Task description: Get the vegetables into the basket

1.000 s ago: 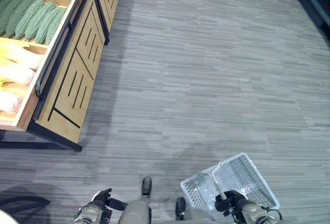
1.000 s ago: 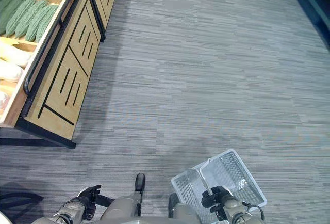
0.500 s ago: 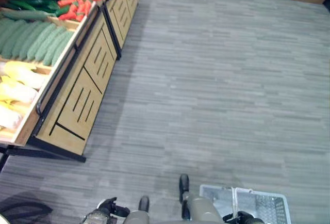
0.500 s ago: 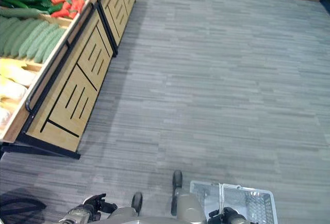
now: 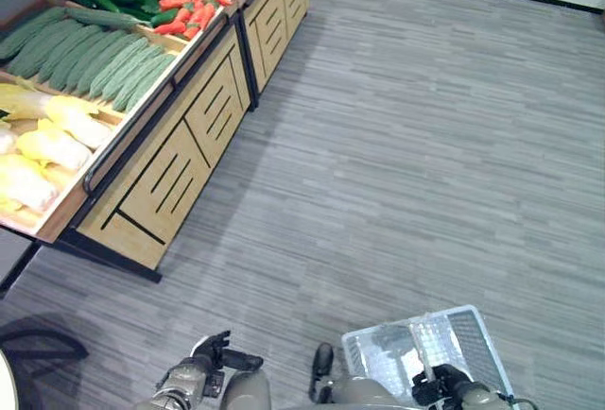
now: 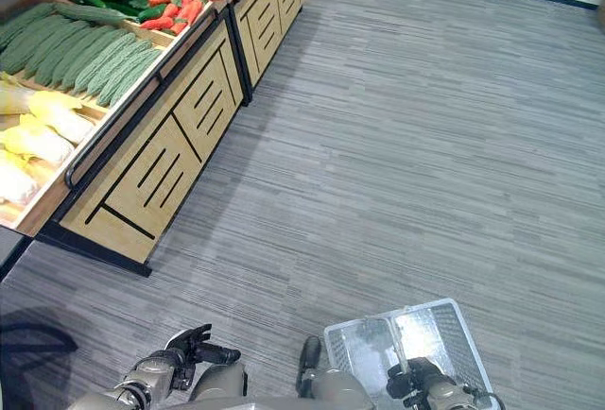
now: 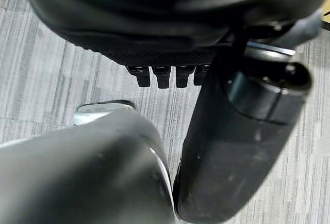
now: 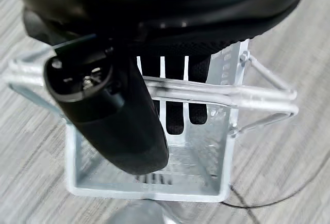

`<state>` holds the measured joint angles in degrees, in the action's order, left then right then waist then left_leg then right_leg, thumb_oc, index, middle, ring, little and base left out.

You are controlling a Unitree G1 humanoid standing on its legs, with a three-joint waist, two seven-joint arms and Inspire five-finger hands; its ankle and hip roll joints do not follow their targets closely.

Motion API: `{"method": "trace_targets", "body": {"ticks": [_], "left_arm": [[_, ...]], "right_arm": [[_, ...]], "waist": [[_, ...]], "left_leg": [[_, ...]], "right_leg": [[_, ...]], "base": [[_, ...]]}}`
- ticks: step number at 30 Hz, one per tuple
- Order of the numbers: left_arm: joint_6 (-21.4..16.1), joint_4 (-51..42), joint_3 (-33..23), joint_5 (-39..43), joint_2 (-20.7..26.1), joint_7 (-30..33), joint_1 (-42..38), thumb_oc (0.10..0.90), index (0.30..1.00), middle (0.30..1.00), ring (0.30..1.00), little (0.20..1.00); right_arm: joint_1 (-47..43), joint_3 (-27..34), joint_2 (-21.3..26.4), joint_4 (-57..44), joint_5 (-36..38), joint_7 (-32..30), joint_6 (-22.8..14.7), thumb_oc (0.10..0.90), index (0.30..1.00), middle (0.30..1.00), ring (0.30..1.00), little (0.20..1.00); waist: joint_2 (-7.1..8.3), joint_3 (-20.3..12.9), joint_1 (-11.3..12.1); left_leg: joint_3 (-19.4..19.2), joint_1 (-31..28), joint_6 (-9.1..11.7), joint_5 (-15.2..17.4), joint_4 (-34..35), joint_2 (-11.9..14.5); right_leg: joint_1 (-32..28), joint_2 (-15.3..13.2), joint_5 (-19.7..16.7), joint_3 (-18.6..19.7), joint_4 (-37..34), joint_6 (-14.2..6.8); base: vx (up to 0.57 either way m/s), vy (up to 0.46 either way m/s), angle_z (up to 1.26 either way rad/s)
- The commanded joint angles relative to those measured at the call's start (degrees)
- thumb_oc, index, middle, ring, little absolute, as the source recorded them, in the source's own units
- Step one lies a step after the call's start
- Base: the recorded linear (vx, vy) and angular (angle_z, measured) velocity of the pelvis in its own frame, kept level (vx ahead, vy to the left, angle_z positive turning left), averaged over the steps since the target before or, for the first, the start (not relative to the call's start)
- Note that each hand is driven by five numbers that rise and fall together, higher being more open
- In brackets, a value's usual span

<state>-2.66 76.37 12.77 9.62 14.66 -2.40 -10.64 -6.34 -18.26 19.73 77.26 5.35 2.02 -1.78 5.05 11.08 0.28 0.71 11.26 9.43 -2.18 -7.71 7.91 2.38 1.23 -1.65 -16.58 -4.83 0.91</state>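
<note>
Head eyes looking down, sharing floor, wrist cameras close

Scene brightly and evenly lit from overhead. Floor lit uniformly, no hard shadows cast. Vegetables well lit on top of stand; stand's front panels slightly shaded, narrow dark band thrown along its base. Soft dimmer strip seen on floor beside stand. Basket rendered very bright; glare caught on its handle in right wrist view.
</note>
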Motion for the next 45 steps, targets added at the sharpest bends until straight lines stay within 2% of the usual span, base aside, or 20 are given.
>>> {"method": "trace_targets", "body": {"ticks": [1,4,6,9,10,11,12,13,16,19,22,27,29,30,37,38,39,40,41,45], "left_arm": [[0.79,1.38,1.68,-0.91,1.07,0.39,2.12,0.9,1.0,1.0,1.0,1.0],[0.71,1.52,1.38,-1.05,1.37,0.39,2.71,0.9,1.0,1.0,1.0,1.0],[0.9,1.95,0.86,-1.23,1.55,0.27,3.36,0.9,1.0,1.0,1.0,1.0],[0.7,1.97,0.84,-1.79,1.76,0.14,3.35,0.9,1.0,1.0,1.0,1.0],[0.7,1.61,0.98,-1.77,2.04,0.11,3.32,0.9,1.0,1.0,1.0,1.0],[0.7,1.61,0.97,-1.77,2.06,0.11,3.32,0.9,1.0,1.0,1.0,1.0],[0.73,1.31,0.55,-1.48,2.6,0.1,3.28,0.9,1.0,1.0,1.0,1.0],[0.66,1.29,0.45,-1.48,2.77,0.12,3.28,0.9,1.0,1.0,1.0,1.0],[0.64,0.93,0.23,-1.48,3.15,0.09,3.36,0.9,1.0,1.0,1.0,1.0],[0.72,0.74,0.0,-1.12,3.54,-0.04,3.02,0.9,1.0,1.0,1.0,1.0],[0.67,0.58,-0.01,-1.02,3.78,-0.04,2.8,0.9,1.0,1.0,1.0,1.0],[0.66,0.42,0.05,-1.01,3.88,-0.01,2.73,0.9,1.0,1.0,1.0,1.0],[0.39,0.63,0.25,-0.77,4.22,0.27,1.8,0.9,1.0,1.0,1.0,1.0],[0.14,1.44,0.14,-1.01,4.09,0.3,1.61,0.9,1.0,1.0,1.0,1.0],[0.14,1.44,0.14,-1.01,4.09,0.3,1.61,0.9,1.0,1.0,1.0,1.0],[0.13,1.84,0.21,-1.77,3.85,0.47,1.52,0.9,1.0,1.0,1.0,1.0],[-0.04,1.85,1.57,-1.23,1.81,-0.19,1.18,0.9,1.0,1.0,1.0,1.0],[-0.04,1.86,1.55,-1.22,1.8,-0.18,1.17,0.9,1.0,1.0,1.0,1.0],[0.3,1.14,1.95,-0.33,1.03,-0.17,1.22,0.9,1.0,1.0,1.0,1.0],[0.47,0.94,2.6,-0.12,0.52,0.05,0.81,0.9,1.0,1.0,1.0,1.0]], "right_arm": [[2.69,1.64,2.56,0.57,0.05,-0.58,0.66,0.4,0.3,0.3,0.3,0.3],[2.73,2.05,2.58,0.69,-0.21,-0.56,0.67,0.4,0.3,0.3,0.3,0.3],[2.73,2.0,2.02,0.99,-0.41,-0.27,0.78,0.4,0.3,0.3,0.3,0.3],[2.41,2.81,1.17,0.95,-0.22,-0.3,0.94,0.4,0.3,0.3,0.3,0.3],[1.6,2.46,0.77,0.51,-0.48,-0.2,1.02,0.4,0.3,0.3,0.3,0.3],[1.6,2.46,0.76,0.51,-0.48,-0.2,1.03,0.4,0.3,0.3,0.3,0.3],[0.74,2.02,0.29,-0.05,-0.75,-0.22,1.22,0.4,0.3,0.3,0.3,0.3],[0.65,1.87,0.05,-0.16,-0.82,-0.06,1.3,0.4,0.3,0.3,0.3,0.3],[0.46,1.75,-0.19,-0.64,-0.74,-0.06,1.3,0.4,0.3,0.3,0.3,0.3],[0.14,1.61,-0.17,-0.93,-0.85,0.07,1.34,0.4,0.3,0.3,0.3,0.3],[0.11,1.69,-0.15,-1.15,-0.35,0.05,1.15,0.4,0.3,0.3,0.3,0.3],[0.18,1.64,-0.06,-1.45,0.0,-0.04,1.12,0.4,0.3,0.3,0.3,0.3],[-0.09,1.73,-0.11,-1.59,0.96,0.01,1.0,0.4,0.3,0.3,0.3,0.3],[0.07,1.73,-0.05,-1.35,1.25,0.13,0.86,0.4,0.3,0.3,0.3,0.3],[0.06,1.72,-0.05,-1.35,1.25,0.13,0.85,0.4,0.3,0.3,0.3,0.3],[0.17,1.71,-0.35,-1.32,1.41,0.19,0.85,0.4,0.3,0.3,0.3,0.3],[1.58,1.57,0.43,-0.67,1.84,0.31,0.45,0.4,0.3,0.3,0.3,0.3],[1.56,1.56,0.43,-0.66,1.84,0.31,0.44,0.4,0.3,0.3,0.3,0.3],[1.89,1.84,0.91,-1.02,2.35,-0.18,0.25,0.4,0.3,0.3,0.3,0.3],[1.61,1.99,1.28,-1.41,2.9,-0.37,0.19,0.4,0.3,0.3,0.3,0.3]], "waist": [[-1.57,0.89,2.56],[-1.65,0.37,3.8],[-1.69,-0.49,4.14],[-0.21,-0.57,4.61],[0.23,-0.39,4.67],[0.28,-0.41,4.8],[0.98,-0.05,5.24],[1.19,-0.1,5.29],[1.68,-0.42,5.88],[1.73,-0.31,6.13],[1.1,0.13,5.67],[0.94,0.28,5.4],[0.63,1.67,2.61],[-0.3,2.53,0.7],[-0.31,2.56,0.67],[0.38,2.44,0.41],[-1.07,0.9,-1.67],[-1.0,0.84,-1.89],[-1.72,0.44,-2.11],[-1.99,0.38,-2.56]], "left_leg": [[0.57,2.82,-2.04,-7.06,9.34,0.03],[-0.53,3.75,-1.16,-9.06,10.63,0.67],[-0.93,2.9,-1.94,-7.92,8.92,0.55],[-1.71,3.65,-4.08,-4.11,4.0,-2.3],[-3.12,3.09,-5.19,-2.54,2.77,-3.13],[-3.27,3.1,-5.21,-2.47,2.71,-3.12],[-5.06,1.98,-6.34,-0.26,1.76,-4.2],[-5.51,1.32,-6.65,0.27,1.93,-4.57],[-5.81,0.16,-7.54,1.7,2.16,-5.83],[-5.72,-1.36,-9.07,2.8,2.65,-7.43],[-4.73,-3.13,-10.01,3.47,3.36,-8.52],[-4.3,-4.19,-9.97,3.61,4.19,-8.84],[-0.69,-7.56,-9.41,4.64,5.36,-9.58],[2.78,-11.02,-9.24,5.99,6.61,-9.26],[2.81,-11.05,-9.24,5.98,6.62,-9.25],[4.0,-12.15,-9.15,6.13,7.42,-9.88],[11.29,-16.69,-7.56,7.81,8.87,-8.56],[11.5,-16.57,-7.54,7.6,8.97,-8.65],[12.67,-16.25,-6.24,7.74,7.0,-7.28],[12.81,-15.21,-5.51,7.33,6.44,-6.49]], "right_leg": [[0.07,-5.31,1.85,10.66,5.34,-7.32],[-2.67,-6.07,3.47,12.54,4.76,-8.01],[-3.88,-7.16,4.43,13.47,5.12,-8.94],[-4.0,-10.91,4.29,15.2,7.06,-10.82],[-1.98,-12.19,2.9,16.12,9.41,-11.67],[-1.87,-12.22,2.94,16.28,9.5,-11.7],[-0.3,-14.04,-0.42,15.13,10.52,-12.71],[0.04,-14.32,-1.55,14.68,10.45,-12.87],[0.37,-15.57,-4.21,12.98,10.43,-13.6],[1.85,-16.13,-6.35,12.37,15.05,-13.83],[3.91,-15.22,-7.53,13.39,19.23,-13.26],[4.82,-15.44,-8.07,12.62,17.98,-12.88],[11.94,-15.47,-10.95,15.28,9.1,-13.47],[14.25,-12.96,-10.98,17.63,5.23,-14.07],[14.2,-12.97,-10.98,17.59,5.21,-14.07],[15.49,-12.03,-11.76,16.67,4.1,-14.26],[14.32,-5.69,-8.27,18.14,7.98,-10.56],[14.38,-5.86,-8.32,17.99,7.96,-10.56],[13.72,-6.54,-6.66,14.26,10.01,-9.73],[13.08,-6.75,-5.74,12.36,10.35,-9.23]], "base": [[0.46,0.273,0.08],[0.3,0.219,-0.65],[0.23,0.273,-0.77],[0.2,0.327,-0.61],[0.13,0.276,-0.32],[0.16,0.337,-0.67],[0.14,0.234,-0.76],[0.18,0.277,-0.78],[0.08,0.132,-0.24],[0.11,0.189,-0.2],[0.12,0.142,0.0],[0.08,0.014,0.31],[0.53,-0.068,0.22],[0.48,-0.063,0.18],[0.07,-0.009,0.58],[0.73,-0.409,-0.01],[0.73,-0.41,0.0],[0.81,-0.532,2.63],[0.22,-0.153,3.01],[0.13,-0.122,1.05]]}}
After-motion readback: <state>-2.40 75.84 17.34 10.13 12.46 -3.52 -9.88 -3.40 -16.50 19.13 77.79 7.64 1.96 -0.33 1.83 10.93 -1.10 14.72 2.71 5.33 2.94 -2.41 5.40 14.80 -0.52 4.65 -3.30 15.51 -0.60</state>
